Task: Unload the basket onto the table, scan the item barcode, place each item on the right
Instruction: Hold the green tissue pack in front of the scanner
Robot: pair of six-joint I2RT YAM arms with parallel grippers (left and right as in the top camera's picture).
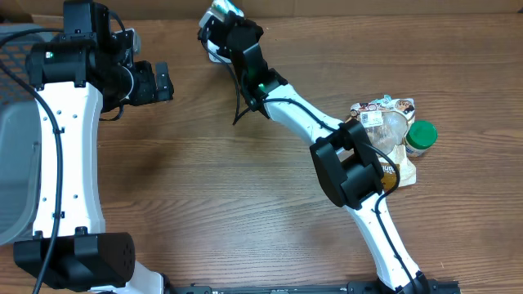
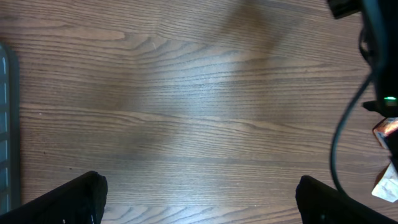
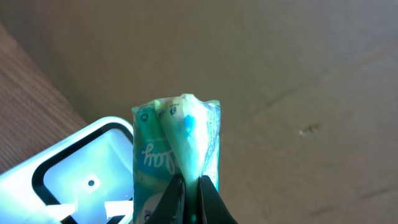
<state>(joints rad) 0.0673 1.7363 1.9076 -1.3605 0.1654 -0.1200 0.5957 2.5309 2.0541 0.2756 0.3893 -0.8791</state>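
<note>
Green-and-white crinkled packet (image 3: 177,146) is pinched at its lower end by the right gripper (image 3: 191,199), whose fingers are clenched tight on it. It is held at the far edge of the table (image 1: 204,180), close by a white scanner (image 3: 74,180) (its dark-rimmed window glows pale blue). Brown cardboard rises behind. On the left, the left gripper (image 2: 199,198) hangs over bare wood, jaws spread wide, grasping nothing. At the right lies a heap of packets (image 1: 380,108), a green-lidded jar (image 1: 422,136) beside it.

Wood table (image 1: 245,188): packets pile (image 1: 380,107) + green-lid jar (image 1: 421,137), rt side.
</note>
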